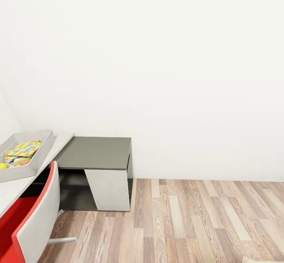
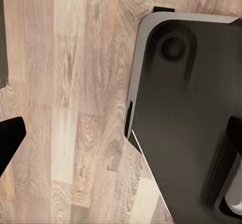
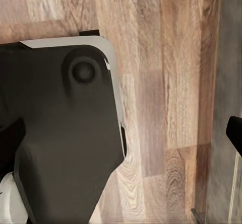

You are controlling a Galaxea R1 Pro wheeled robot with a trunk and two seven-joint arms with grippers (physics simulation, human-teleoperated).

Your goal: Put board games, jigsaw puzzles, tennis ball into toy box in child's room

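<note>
The toy box point(image 1: 44, 144), a light grey tray, stands on the white-grey table point(image 1: 60, 143) at the left edge of the head view. A jigsaw puzzle point(image 1: 23, 149) lies tilted inside it, on top of something printed that I cannot identify. The tennis ball point(image 1: 3, 165) sits in the box by its near wall. The board games cannot be made out and the bed is out of view. My left gripper point(image 2: 121, 136) and right gripper point(image 3: 123, 136) are both open and empty, each hanging over the wood floor beside my dark base.
The table's lower dark grey cabinet section point(image 1: 96, 152) with its white slanted leg point(image 1: 108, 190) stands against the white wall. A red and grey chair point(image 1: 35, 215) is pushed in at the table's near side. Wood-plank floor point(image 1: 197, 219) stretches to the right.
</note>
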